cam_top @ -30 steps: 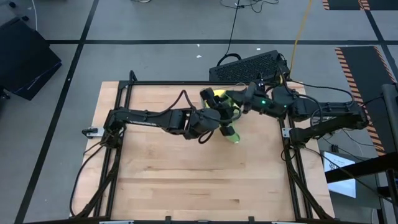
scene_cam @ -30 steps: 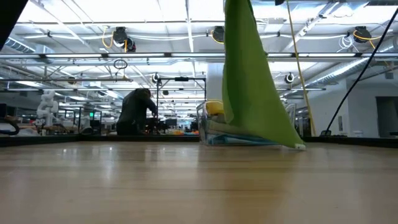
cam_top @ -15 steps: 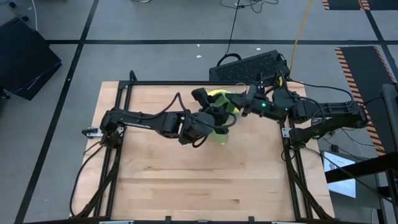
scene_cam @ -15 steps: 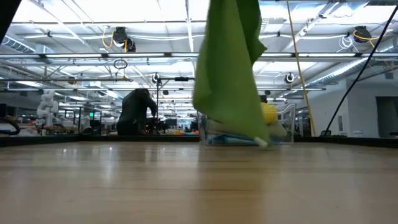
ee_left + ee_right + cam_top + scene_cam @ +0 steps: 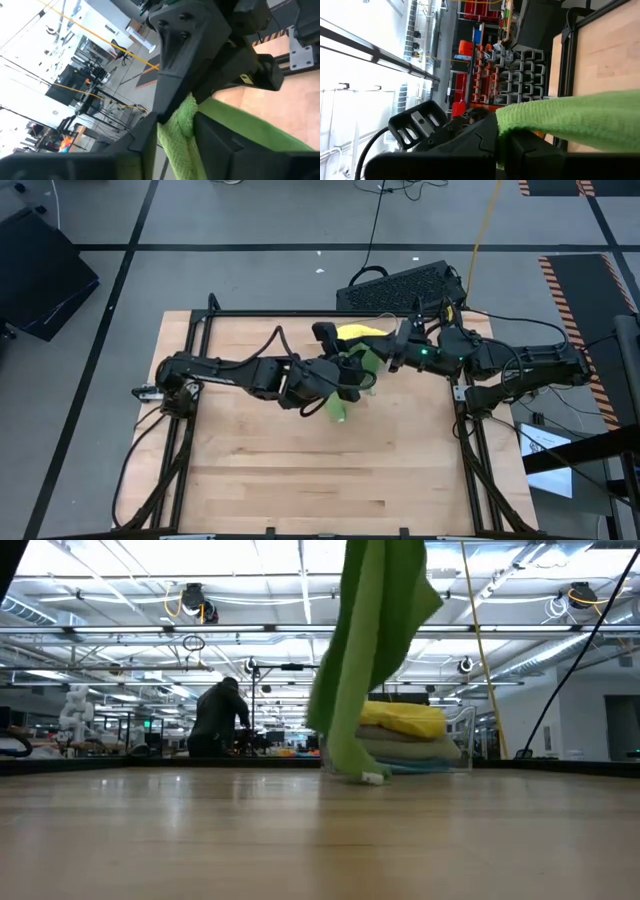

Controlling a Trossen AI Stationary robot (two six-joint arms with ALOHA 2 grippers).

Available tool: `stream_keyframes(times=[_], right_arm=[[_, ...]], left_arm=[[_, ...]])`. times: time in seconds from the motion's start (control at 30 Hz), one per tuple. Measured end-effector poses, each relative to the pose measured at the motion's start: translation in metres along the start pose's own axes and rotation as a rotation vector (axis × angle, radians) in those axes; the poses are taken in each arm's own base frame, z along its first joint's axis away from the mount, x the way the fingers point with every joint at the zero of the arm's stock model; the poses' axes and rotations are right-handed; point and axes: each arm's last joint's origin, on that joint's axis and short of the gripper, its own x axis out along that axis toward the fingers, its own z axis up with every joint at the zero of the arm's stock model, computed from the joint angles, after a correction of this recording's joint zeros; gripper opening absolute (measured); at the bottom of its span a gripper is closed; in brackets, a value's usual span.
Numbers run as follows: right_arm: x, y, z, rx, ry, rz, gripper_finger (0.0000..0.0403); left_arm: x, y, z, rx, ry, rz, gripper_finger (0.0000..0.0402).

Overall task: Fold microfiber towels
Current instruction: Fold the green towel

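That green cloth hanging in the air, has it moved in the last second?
Yes. In the low view the bright green towel has swung to the picture's left, uncovering the clear bin and its stack of towels behind it.

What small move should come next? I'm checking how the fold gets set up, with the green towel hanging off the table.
Probably close the left hand on the bright green towel, beside the right hand. The right hand is shut on its top edge, the left hand is still closing around the cloth close beside it, and the cloth hangs bunched, its lowest corner just at the table.
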Motion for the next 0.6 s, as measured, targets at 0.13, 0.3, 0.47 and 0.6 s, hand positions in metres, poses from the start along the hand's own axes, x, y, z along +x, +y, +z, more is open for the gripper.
stream_keyframes(times=[0.13, 0.3, 0.47, 0.6], right_arm=[[0.0002, -0.0012, -0.0005, 0.015, 0.013, -0.007, 0.0006], [0.0002, -0.0011, -0.0002, 0.022, 0.015, -0.007, 0.0006], [0.0013, -0.0011, 0.0026, 0.061, 0.008, -0.005, 0.0006], [0.0016, -0.0008, 0.0033, 0.071, 0.012, -0.001, 0.0006]], left_arm=[[-0.0021, -0.002, 0.0001, -0.042, 0.002, -0.01, 0.009], [-0.0027, -0.0021, 0.0004, -0.046, 0.001, -0.011, 0.0052], [-0.0038, -0.0029, 0.0009, -0.049, -0.001, -0.011, 0.0048], [-0.0065, -0.0048, 0.0021, -0.045, -0.007, -0.017, 0.0077]])
